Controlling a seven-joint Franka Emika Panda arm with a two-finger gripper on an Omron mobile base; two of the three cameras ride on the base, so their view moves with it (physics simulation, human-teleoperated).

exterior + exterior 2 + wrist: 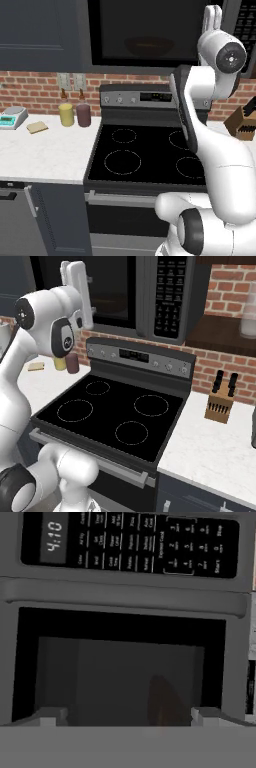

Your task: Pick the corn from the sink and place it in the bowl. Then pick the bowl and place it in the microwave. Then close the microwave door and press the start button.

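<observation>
Microwave [150, 291] at the top of both base views, above the stove [145, 155]; microwave door [150, 30] shut, its black window across the upper middle of the left base view. One bowl [149, 46], reddish-brown and dim, behind that window glass, inside the microwave; also a faint brown shape [165, 704] low and right of centre in the hand view. Corn not made out through the dark glass. One button panel [168, 293] at upper centre of the right base view, turned sideways across the top of the hand view, with a lit clock at its upper left.

Arm raised in front of the microwave: hand at the upper right of the left base view, upper left of the right base view. Two fingers [50, 716], small pale tips at the bottom of the hand view, far apart, one at lower left and one at lower right; gripper [127, 717] wide open, holding nothing, aimed at the door window.

Four burner rings on the black stove top; a control strip with several knobs behind them.

On the white surface [45, 155] at left in the left base view: one yellow jar [66, 114], one dark red jar [83, 115], one tan flat piece [37, 127], one small scale [12, 118]. One wooden knife block [220, 402] at right in the right base view, several dark handles sticking up.
</observation>
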